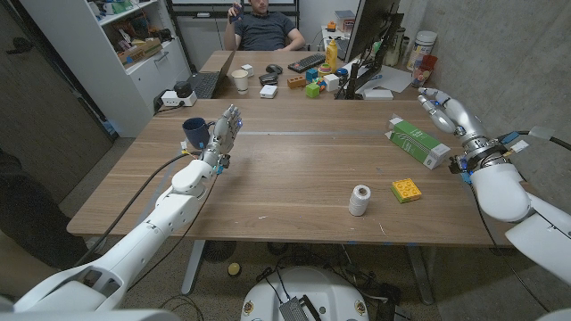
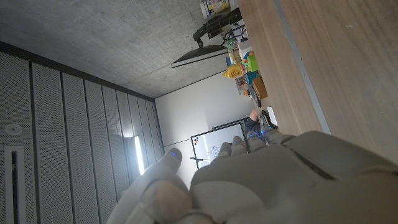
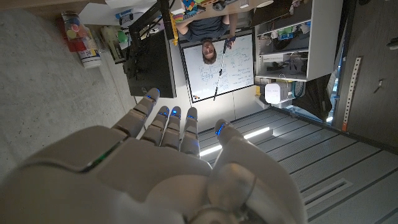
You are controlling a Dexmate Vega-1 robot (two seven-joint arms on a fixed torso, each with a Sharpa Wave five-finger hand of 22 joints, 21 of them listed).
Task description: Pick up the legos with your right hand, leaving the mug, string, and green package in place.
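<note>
A small yellow lego block (image 1: pixel 406 189) lies on the wooden table (image 1: pixel 294 169) at the right, near the front. Beside it stands a white spool of string (image 1: pixel 359 200). A green package (image 1: pixel 417 143) lies further back on the right, and a dark blue mug (image 1: pixel 195 133) stands at the left. My right hand (image 1: pixel 448 110) hovers open beyond the package, fingers straight and apart, holding nothing; its palm (image 3: pixel 155 168) shows in the right wrist view. My left hand (image 1: pixel 225 132) is raised open just beside the mug, its palm (image 2: pixel 261 180) visible in the left wrist view.
A second desk behind the table carries a cup (image 1: pixel 240 80), a keyboard (image 1: pixel 306 62), coloured blocks (image 1: pixel 313 87) and a monitor (image 1: pixel 368 36). A person (image 1: pixel 263 27) sits behind it. A white shelf unit (image 1: pixel 107 53) stands at the back left.
</note>
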